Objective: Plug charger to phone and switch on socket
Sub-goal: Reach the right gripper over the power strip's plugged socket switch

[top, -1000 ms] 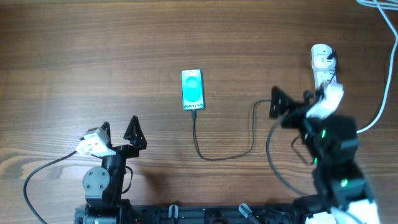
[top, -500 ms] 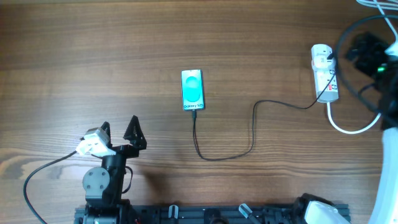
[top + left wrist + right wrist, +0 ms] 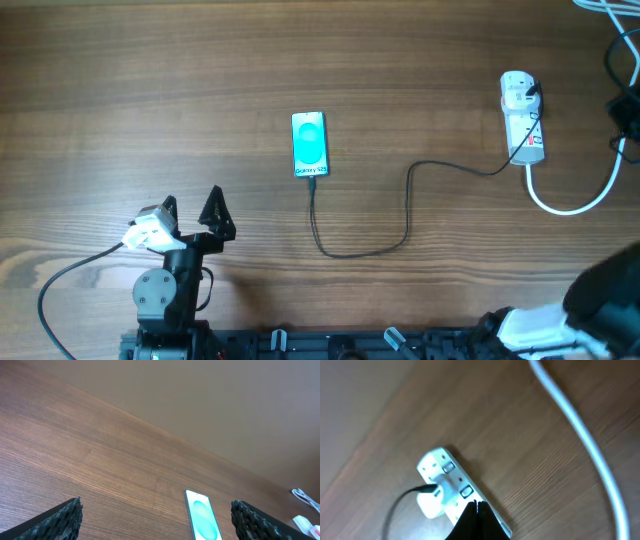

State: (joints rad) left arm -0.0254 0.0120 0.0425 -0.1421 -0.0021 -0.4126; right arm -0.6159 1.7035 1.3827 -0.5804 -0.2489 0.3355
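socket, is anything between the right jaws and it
Nothing visible does. In the right wrist view the right gripper, jaws shut, points at the socket with no object between them. The charger is plugged in off to one side of the tips.

Brown wooden table (image 3: 150, 70) right across the overhead view, grain running side to side, warm mid-brown with darker streaks. From the left wrist view the tabletop runs off to its far edge, and behind it stands a plain beige-brown wall (image 3: 225, 400). Light is soft and even, shadows faint on the wood. In the right wrist view, a blurred grey-brown surface lies beyond the table's edge
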